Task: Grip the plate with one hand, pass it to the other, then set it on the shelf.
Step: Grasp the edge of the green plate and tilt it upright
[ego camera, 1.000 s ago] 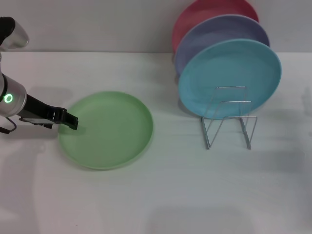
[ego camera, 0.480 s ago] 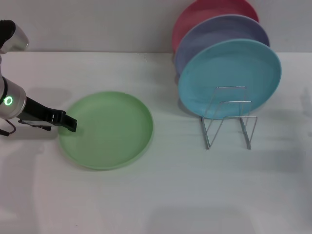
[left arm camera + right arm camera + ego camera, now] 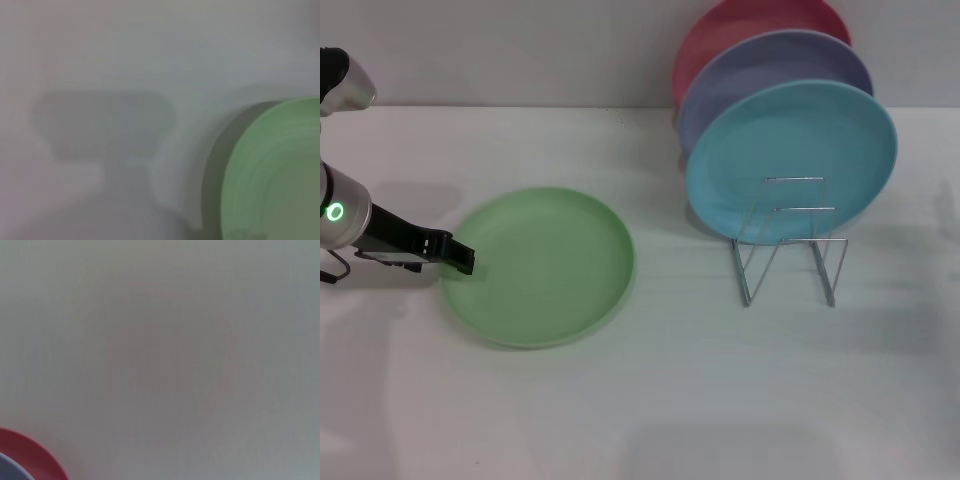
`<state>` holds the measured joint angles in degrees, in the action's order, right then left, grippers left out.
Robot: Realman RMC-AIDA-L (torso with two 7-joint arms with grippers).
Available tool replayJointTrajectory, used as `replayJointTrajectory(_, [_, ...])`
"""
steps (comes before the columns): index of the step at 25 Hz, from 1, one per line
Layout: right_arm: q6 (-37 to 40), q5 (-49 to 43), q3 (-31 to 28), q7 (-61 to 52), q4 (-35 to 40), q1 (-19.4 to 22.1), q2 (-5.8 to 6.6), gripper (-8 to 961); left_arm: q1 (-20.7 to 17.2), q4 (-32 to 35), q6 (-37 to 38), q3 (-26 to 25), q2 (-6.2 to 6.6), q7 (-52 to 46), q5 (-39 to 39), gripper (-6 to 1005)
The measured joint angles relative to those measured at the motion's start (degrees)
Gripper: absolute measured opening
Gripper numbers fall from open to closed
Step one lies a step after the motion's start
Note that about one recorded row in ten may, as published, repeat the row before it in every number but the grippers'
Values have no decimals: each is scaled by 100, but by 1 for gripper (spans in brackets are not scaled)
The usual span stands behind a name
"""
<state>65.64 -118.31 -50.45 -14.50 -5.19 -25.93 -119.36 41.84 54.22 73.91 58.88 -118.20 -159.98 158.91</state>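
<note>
The light-green plate [image 3: 540,266] is seen lying flat on the white bench [image 3: 650,400], nearest of all the things, and nothing of the task is judged done so far: the plate is not lifted, not handed over, and not yet set in the rack. The left gripper [image 3: 465,258] is held low at the plate's left rim, its black tip at or just beside the edge; the fingers are partly open, and the rim is not pinched. In the left wrist view only the plate's curved edge [image 3: 272,175] and a soft shadow on the bench are shown. The grasp, the handover and the placing are all judged to be left. The right gripper is not seen in any view. The plate is a round, shallow, matte plastic disc with a low raised rim. Farther back and to the right, the wire dish rack [image 3: 788,240] is made of thin, shiny bent-metal loops, with its front slots unfilled. Behind these, a sky-blue plate [image 3: 790,150] is stood on edge, with a lavender plate [image 3: 760,65] and a red plate [image 3: 750,20] stacked behind it, all smooth and matte.
</note>
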Motion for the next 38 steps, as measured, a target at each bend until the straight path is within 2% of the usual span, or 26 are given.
replayJointTrajectory(28, [-8,1,0,0,0,9,0,611,-14,-70,-27,62,-20,1,-42,576])
replayJointTrajectory(38, [-8,34,-39,0,9,40,0,611,-26,-114,-75,89,-28,14,-46,210])
